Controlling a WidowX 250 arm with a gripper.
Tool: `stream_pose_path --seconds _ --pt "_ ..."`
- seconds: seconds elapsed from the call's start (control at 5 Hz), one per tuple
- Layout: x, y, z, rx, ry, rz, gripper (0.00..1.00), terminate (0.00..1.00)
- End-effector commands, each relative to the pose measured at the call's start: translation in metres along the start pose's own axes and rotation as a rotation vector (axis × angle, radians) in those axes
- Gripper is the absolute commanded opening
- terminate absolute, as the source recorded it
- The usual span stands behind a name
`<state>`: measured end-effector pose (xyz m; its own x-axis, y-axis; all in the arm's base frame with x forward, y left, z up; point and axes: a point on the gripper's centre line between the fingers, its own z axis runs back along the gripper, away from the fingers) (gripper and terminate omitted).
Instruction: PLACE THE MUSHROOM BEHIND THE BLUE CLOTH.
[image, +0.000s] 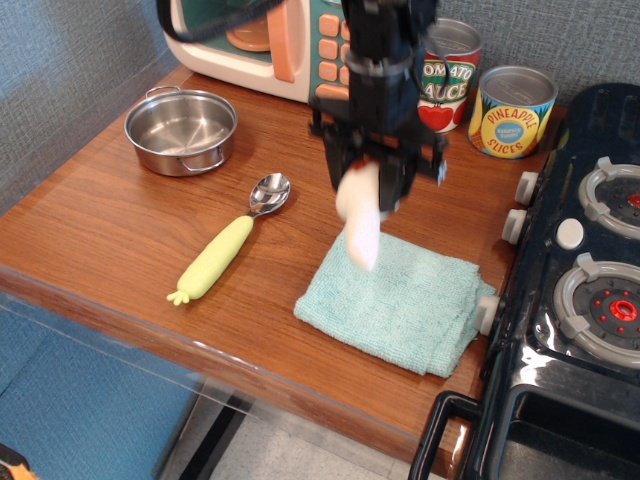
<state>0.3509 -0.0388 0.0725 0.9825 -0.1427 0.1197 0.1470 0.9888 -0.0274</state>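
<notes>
The mushroom (359, 215) is held in the pincer (372, 192), which is closed on its upper end near the cap; the cream stem hangs downward and slightly blurred, clear of the blue cloth (398, 300) and above the cloth's rear left part. The cap itself is mostly hidden between the jaws.

The step in hand is judged to be the carry toward the drop-off spot. Behind the cloth, a strip of bare wooden surface (90, 215) is seen between the cloth's far edge and the tomato sauce can (445, 88) and pineapple slices can (512, 110). That strip is where the mushroom should be brought.

For a clean placement, the mushroom should be kept high enough that its dangling stem is not dragged across the towel, since the soft terry could be pulled along. It should be moved back past the cloth's far edge, yet stopped short of the cans and the toy microwave (270, 40) so nothing is knocked. The descent should be made until the stem is resting on the wood before the jaws are released, as the rounded stem may roll if dropped.
</notes>
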Motion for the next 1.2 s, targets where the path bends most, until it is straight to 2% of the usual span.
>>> stream_pose_path --seconds 0.0,0.2,0.4,0.8,1.0 --pt "0.074 0.013 -0.004 0.05 -0.059 0.036 0.0 0.0" --pt "0.09 0.018 -0.021 0.081 -0.045 0.027 0.0 0.0" --pt "0.09 0.02 -0.02 0.093 -0.071 0.01 1.0 0.0" --pt "0.09 0.019 0.008 0.15 -0.116 -0.01 1.0 0.0" --pt "0.082 0.023 0.036 0.143 -0.163 0.006 1.0 0.0"
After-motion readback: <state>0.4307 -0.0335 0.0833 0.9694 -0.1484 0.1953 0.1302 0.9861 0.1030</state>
